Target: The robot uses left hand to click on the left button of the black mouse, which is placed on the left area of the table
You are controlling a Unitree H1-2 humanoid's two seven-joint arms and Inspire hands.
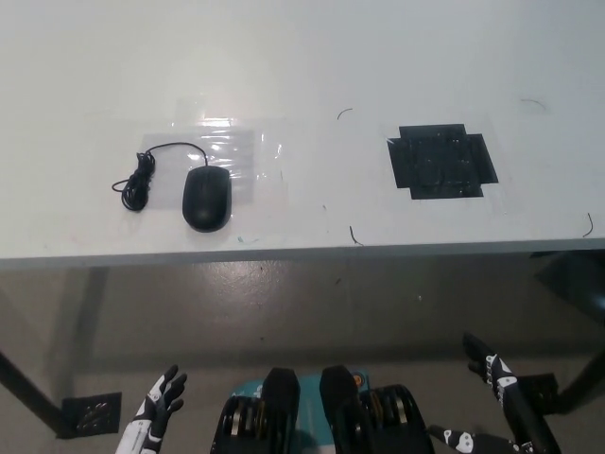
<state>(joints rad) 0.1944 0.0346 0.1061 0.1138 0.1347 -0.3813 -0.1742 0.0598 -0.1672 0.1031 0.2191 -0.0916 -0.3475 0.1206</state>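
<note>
While the black mouse [206, 198] lies untouched, left hand [161, 409] and right hand [493, 370] hang low, fingers spread, empty.

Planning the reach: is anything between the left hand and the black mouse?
Only the table edge. The left hand, open, is low, below table level; the black mouse lies above on the tabletop, its coiled cable beside it on the left. The right hand rests low right.
</note>
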